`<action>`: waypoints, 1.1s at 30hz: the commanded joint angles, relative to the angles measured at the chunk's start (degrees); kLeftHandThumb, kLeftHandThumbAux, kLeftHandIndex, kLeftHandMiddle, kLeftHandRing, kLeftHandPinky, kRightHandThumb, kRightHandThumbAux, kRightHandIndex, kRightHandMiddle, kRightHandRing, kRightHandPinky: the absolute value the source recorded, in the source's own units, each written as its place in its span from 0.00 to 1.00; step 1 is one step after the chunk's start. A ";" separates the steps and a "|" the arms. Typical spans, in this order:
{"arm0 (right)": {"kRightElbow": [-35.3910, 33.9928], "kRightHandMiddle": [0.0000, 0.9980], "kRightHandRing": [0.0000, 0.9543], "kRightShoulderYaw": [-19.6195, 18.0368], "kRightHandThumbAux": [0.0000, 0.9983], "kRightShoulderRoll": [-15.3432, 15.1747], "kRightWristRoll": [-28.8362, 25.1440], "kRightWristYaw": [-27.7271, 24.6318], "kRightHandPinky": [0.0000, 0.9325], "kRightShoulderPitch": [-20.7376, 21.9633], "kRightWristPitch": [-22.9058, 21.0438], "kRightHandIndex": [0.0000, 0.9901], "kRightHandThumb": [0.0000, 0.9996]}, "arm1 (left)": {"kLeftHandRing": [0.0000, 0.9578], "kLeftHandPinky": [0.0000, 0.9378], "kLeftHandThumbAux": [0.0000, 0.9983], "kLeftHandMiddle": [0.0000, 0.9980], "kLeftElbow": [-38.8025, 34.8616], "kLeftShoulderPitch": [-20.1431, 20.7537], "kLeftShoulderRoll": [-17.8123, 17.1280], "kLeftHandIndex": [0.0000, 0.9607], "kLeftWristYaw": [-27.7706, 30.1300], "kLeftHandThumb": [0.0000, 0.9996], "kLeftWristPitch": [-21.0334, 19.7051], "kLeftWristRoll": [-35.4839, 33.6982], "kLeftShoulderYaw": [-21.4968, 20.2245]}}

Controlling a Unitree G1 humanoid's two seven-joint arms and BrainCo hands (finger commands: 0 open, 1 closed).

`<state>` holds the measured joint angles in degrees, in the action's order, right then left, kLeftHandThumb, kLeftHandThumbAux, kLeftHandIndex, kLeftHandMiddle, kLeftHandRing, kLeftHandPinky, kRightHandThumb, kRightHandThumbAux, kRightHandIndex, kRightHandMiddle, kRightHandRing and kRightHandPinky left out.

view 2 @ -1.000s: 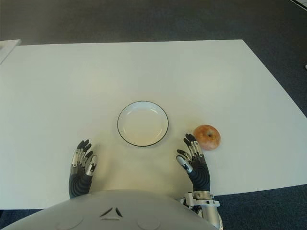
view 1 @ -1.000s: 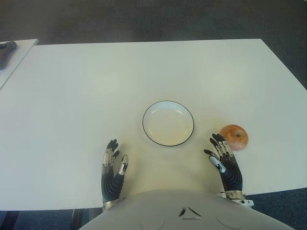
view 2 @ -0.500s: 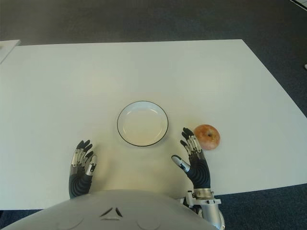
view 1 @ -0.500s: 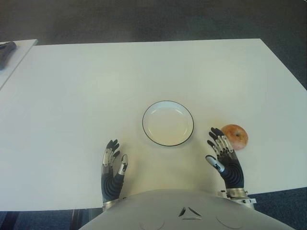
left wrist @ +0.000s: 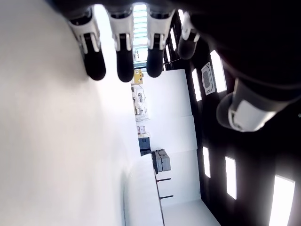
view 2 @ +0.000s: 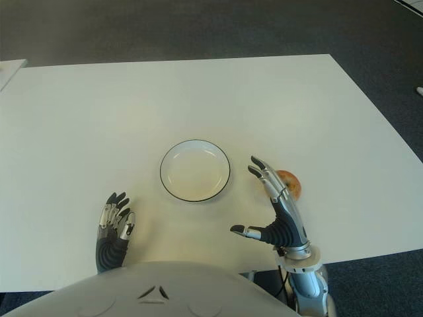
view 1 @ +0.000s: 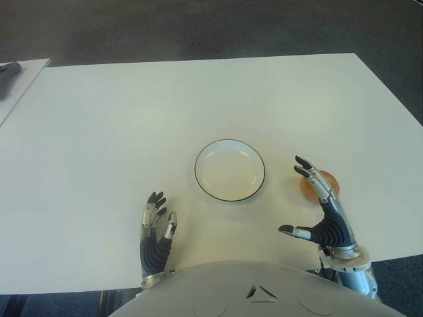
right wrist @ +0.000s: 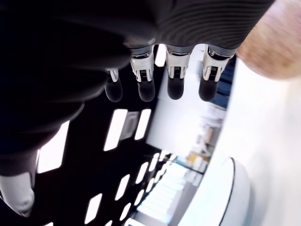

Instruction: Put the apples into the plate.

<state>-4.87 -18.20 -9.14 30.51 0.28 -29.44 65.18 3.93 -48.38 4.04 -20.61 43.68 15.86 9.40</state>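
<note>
**Right hand open beside apple, plate empty**

A white table (view 1: 99,119) filled most of both eye views, with dark carpet (view 1: 198,26) beyond its far edge. The plate (view 1: 229,170), white with a thin dark rim, sat near the table's front centre and held nothing.

Landmark: the plate. The apple (view 1: 328,183) lay on the table to the plate's right, apart from it, not in it. The right hand (view 1: 324,214) showed on the same side, raised with its fingers (view 1: 310,173) stretched out over the plate-side flank of the apple and its thumb held wide toward the robot's body. Whether the fingers touched the apple could not be told from the eye views. The left hand (view 1: 156,234) showed left of the plate and nearer the robot, fingers extended and loose, holding nothing.

View differences: the left eye view alone showed the corner of a second table (view 1: 20,76) at far left with a dark object (view 1: 8,69) on it. The right wrist view showed four straight fingers (right wrist: 174,70), nothing between them and the thumb, the apple's skin (right wrist: 275,44) just beside the hand, and the plate's rim (right wrist: 237,193) farther off. The left wrist view showed straight fingers (left wrist: 120,44) beside bare tabletop.
</note>
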 commanded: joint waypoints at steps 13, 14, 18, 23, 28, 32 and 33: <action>-6.95 0.10 0.06 -6.92 0.45 -6.52 34.60 22.27 0.01 1.74 -5.45 0.10 0.46 | 0.19 0.24 0.53 0.15 -0.42 -0.79 1.84 0.09 -3.72 0.09 -0.30 5.78 -0.40; -7.24 0.10 0.05 -6.65 0.45 -7.09 35.46 22.71 0.01 1.69 -7.07 0.10 0.46 | 0.19 0.25 0.53 0.15 -0.73 -0.91 1.96 0.09 -4.05 0.09 -0.53 6.07 -0.36; -7.33 0.10 0.05 -5.07 0.45 -9.55 36.67 24.11 0.00 1.46 -12.02 0.09 0.45 | 0.21 0.25 0.51 0.17 -0.99 -1.31 1.75 0.08 -4.53 0.10 -0.52 5.92 0.16; -4.43 0.09 0.03 -3.65 0.44 -14.01 34.92 24.07 0.00 2.68 -17.33 0.09 0.45 | 0.23 0.27 0.49 0.19 -1.22 -1.29 1.35 0.09 -4.33 0.09 -1.02 5.53 0.33; -4.60 0.08 0.02 -1.68 0.46 -16.12 33.51 23.99 0.00 1.91 -21.26 0.08 0.45 | 0.22 0.25 0.49 0.18 -2.37 -2.14 0.96 0.08 -3.68 0.09 -2.02 5.00 0.59; -3.95 0.07 0.02 -0.45 0.47 -17.78 31.60 23.92 0.00 1.81 -23.71 0.07 0.44 | 0.20 0.22 0.49 0.17 -2.42 -2.54 1.05 0.08 -3.10 0.09 -2.81 3.26 1.07; -3.85 0.07 0.02 -0.22 0.47 -18.14 31.11 23.83 0.00 1.78 -24.24 0.07 0.44 | 0.20 0.22 0.49 0.16 -2.24 -2.45 1.09 0.07 -3.23 0.09 -2.64 3.04 1.08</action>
<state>-9.46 -19.54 -26.10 63.40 24.41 -27.16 42.73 1.67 -49.77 4.12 -24.41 41.91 20.00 10.14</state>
